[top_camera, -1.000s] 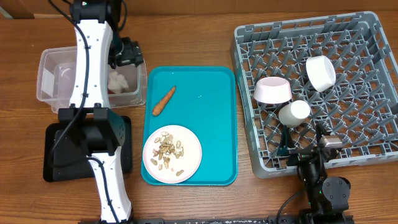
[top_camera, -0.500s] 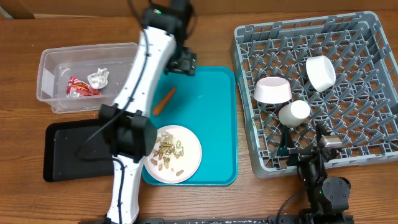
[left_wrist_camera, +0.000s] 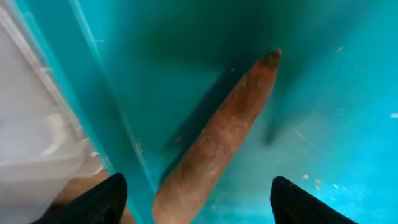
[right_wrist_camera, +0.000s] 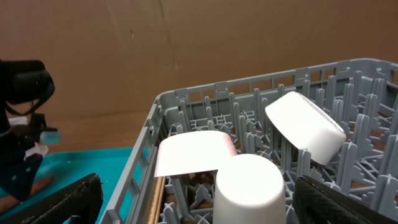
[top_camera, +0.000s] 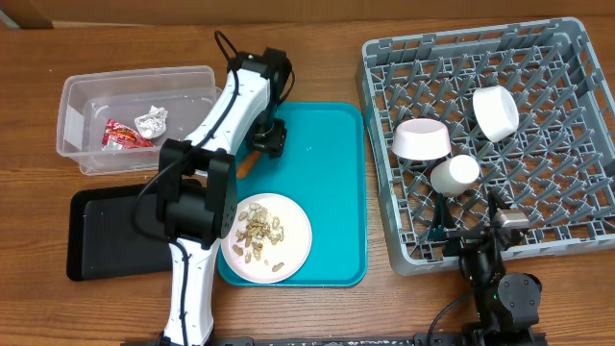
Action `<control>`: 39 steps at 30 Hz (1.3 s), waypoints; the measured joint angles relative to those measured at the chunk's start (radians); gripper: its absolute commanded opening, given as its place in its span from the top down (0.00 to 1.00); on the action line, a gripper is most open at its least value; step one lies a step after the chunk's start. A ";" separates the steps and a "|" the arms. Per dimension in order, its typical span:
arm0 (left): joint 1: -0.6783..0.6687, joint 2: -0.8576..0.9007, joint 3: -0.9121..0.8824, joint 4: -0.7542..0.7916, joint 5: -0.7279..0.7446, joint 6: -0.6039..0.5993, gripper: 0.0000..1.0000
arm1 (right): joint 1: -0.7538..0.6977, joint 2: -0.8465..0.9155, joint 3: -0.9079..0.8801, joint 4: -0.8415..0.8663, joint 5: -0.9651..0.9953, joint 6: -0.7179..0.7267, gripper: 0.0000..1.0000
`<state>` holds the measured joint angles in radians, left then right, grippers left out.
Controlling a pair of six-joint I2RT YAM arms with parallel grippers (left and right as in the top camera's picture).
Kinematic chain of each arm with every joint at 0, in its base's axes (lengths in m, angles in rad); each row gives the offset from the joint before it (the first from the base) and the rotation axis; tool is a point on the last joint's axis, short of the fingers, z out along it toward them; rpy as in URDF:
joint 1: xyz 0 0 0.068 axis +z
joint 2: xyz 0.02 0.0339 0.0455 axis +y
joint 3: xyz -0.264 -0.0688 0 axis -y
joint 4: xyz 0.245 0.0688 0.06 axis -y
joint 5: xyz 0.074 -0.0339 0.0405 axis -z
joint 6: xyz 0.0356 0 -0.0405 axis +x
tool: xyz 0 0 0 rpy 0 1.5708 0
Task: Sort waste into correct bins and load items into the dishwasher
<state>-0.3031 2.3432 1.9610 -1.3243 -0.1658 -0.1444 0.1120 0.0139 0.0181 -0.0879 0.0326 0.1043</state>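
**Inspector:** What is recorded at the left of the worktop (top_camera: 384,308)?

**Assessor:** The red wrapper (top_camera: 120,136) and the paper wad (top_camera: 152,120) are found inside the clear tub (top_camera: 135,82), with the black tray (top_camera: 101,235) just in front. Mis-sorting is judged possible if the carrot is dropped in with them.

**Inspector:** And the left end effector (left_wrist_camera: 198,186)?

**Assessor:** It is seen released, astride the carrot (left_wrist_camera: 217,140). The carrot lies on the teal tray (top_camera: 327,192), just beside its left rim. No contact is seen. A finger could be caught on that rim, or the tapered carrot could be rolled out of a skewed pinch.

**Inspector:** Further right?

**Assessor:** The peanut shells (top_camera: 259,235) on the plate (top_camera: 298,240) could be scattered by a low sweep of the arm. The right end effector (right_wrist_camera: 202,208) is seen released at the dish rack (top_camera: 369,77), with nothing held. No hazard is recorded there.
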 measured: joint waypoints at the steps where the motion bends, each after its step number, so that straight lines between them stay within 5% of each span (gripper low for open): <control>1: 0.000 0.000 -0.019 0.017 0.004 0.010 0.30 | 0.000 0.000 0.000 0.000 0.000 0.000 0.00; 3: -0.003 0.000 -0.066 0.055 0.013 0.028 0.36 | 0.000 0.000 0.000 0.000 0.000 0.000 0.00; 8: -0.003 -0.022 -0.116 0.072 0.024 0.051 0.78 | 0.000 0.000 0.000 0.000 0.000 0.000 0.00; 12: -0.003 -0.022 -0.110 0.039 0.019 0.058 0.89 | 0.000 0.000 0.000 0.001 0.000 0.000 0.00; 18: -0.003 -0.016 0.014 -0.113 0.012 0.035 0.89 | 0.000 0.000 0.000 0.000 0.000 0.000 0.00; 26: 0.023 -0.016 0.423 -0.319 0.011 -0.027 0.68 | 0.000 0.000 0.000 0.000 0.000 0.000 0.00; 31: 0.127 -0.019 0.532 -0.334 0.012 -0.126 0.72 | 0.000 0.000 0.000 0.000 0.000 0.000 0.00; 39: 0.348 -0.018 0.449 -0.294 0.051 -0.292 0.82 | 0.000 0.000 0.000 0.000 0.000 0.000 0.00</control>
<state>0.0452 2.3253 2.4096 -1.6188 -0.1143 -0.4366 0.1120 0.0139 0.0181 -0.0875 0.0326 0.1043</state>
